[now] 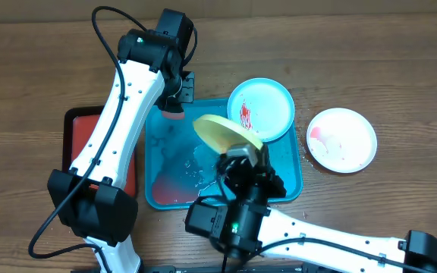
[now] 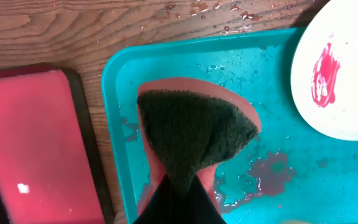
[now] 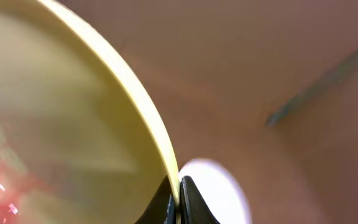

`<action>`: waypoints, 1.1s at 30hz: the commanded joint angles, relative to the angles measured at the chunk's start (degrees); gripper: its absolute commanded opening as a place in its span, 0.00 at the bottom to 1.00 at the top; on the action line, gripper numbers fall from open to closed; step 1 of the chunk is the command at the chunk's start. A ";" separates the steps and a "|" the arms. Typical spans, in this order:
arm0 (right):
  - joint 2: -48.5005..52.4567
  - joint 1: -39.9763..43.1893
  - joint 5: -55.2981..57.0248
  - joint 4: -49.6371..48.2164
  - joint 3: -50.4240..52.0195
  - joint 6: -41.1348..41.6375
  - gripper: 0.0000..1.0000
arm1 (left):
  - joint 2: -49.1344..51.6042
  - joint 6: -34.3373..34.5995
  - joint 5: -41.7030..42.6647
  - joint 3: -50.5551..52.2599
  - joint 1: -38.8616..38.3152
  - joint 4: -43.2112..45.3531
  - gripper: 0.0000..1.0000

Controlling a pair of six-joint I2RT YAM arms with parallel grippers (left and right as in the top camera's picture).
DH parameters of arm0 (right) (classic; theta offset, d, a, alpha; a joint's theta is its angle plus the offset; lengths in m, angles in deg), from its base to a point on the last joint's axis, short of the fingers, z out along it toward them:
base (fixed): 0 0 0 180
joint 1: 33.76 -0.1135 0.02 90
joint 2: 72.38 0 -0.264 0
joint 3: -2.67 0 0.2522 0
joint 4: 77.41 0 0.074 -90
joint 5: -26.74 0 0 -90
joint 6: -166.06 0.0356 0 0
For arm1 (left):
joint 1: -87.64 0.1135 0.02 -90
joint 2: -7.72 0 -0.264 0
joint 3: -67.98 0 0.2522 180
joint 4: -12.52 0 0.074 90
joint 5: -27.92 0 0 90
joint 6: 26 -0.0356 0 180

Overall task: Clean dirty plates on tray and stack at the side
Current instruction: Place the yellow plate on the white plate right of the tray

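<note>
The cyan tray lies mid-table, wet and smeared with red. My right gripper is shut on the rim of the pale yellow plate, holding it tilted above the tray. In the right wrist view the fingers pinch that plate's edge at the gripper. The cyan-rimmed plate rests on the tray's far right corner with a red smear. A white plate lies on the table to the right. My left gripper is shut on a pink sponge, dark scourer up, over the tray's far left corner.
A smaller red tray with a dark rim lies just left of the cyan tray and shows in the left wrist view as well, red tray. Water drops spot the wood beyond the tray. My left arm crosses above the red tray.
</note>
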 commanded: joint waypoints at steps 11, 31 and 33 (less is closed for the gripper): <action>-1.16 30.91 -51.47 -9.62 -1.33 -6.25 0.04 | -0.55 -1.27 0.46 -1.25 0.42 -0.24 0.04; -1.11 90.82 -79.25 -19.06 9.68 -26.40 0.04 | -0.55 -1.22 0.48 -1.25 0.39 0.15 0.04; -1.07 92.54 -79.36 -20.96 12.41 -26.43 0.04 | -0.55 -1.20 0.48 -1.25 0.39 0.28 0.04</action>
